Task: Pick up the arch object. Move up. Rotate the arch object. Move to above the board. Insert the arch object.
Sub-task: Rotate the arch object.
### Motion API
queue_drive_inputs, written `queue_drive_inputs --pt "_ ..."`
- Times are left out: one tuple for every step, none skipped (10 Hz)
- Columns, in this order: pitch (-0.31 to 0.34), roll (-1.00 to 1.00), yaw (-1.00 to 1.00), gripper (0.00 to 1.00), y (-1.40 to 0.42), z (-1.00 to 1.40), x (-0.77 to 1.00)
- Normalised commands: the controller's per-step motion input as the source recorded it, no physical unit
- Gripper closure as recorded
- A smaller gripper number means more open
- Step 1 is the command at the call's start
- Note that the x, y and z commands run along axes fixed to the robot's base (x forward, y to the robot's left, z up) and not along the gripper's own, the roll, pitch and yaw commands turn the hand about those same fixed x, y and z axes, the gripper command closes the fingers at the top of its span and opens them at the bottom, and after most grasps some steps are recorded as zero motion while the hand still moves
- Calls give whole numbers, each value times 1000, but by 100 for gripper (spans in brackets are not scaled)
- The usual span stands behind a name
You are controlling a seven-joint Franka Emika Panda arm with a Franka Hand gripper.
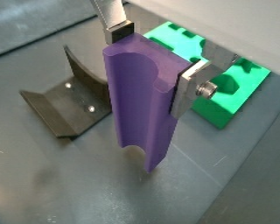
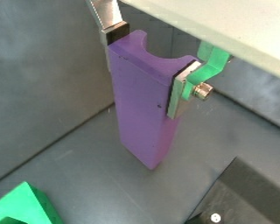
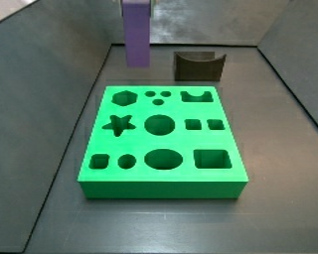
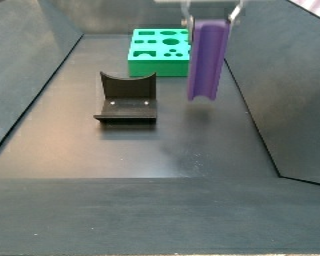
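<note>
1. Gripper (image 1: 154,59) closed on the arch object (image 1: 145,105): silver fingers (image 1: 192,86) pressed against two opposite sides of its upper end, seen in both wrist views.
2. Arch object hanging upright, purple, lifted clear of the dark floor (image 4: 149,150); lower end in the air in a side view (image 4: 208,60), with a faint shadow on the floor below.
3. Position: beyond one edge of the board (image 3: 165,134), not over it; near the fixture (image 4: 125,97), apart from it.
4. Judged done: pick-up and lift.
5. Rotation: cannot tell whether finished; piece standing vertical, scooped end up at the fingers (image 2: 154,48).
6. Judged left: travel to above the board, alignment with the arch-shaped hole (image 3: 195,96) in the row nearest the piece, then insertion.
7. All holes of the board visibly empty in a side view, so no insertion yet.
8. Next call, as a judgement: straight lowering to stand the piece on the floor beside the board, then letting go, cross-section matched to the arch hole before any insertion.
</note>
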Motion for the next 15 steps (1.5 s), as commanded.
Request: queue_drive_inputs --pt "-71 -178 -62 100 34 -780 6" --pt "-66 -158 -63 100 34 -589 11" --pt "-58 -131 -62 100 35 -344 10" --pt "-55 -125 -61 100 33 -290 7" --pt "-55 -125 -61 100 33 -290 7" --pt "-38 -125 -60 100 27 -291 -24" --pt "-39 -125 -60 100 28 -289 -21" --pt "-40 -124 -61 100 26 -287 -19" --pt "-40 -124 -61 100 26 -287 -18" --pt "-40 -124 -59 100 26 -287 -18" --pt "-40 -124 -57 100 25 -287 -18" --pt "-40 -124 -56 100 25 -287 -18" --pt "-40 -124 -54 100 25 -287 -18" --pt "-40 -124 -54 100 25 -287 -18" --pt "-40 76 -53 0 0 0 0"
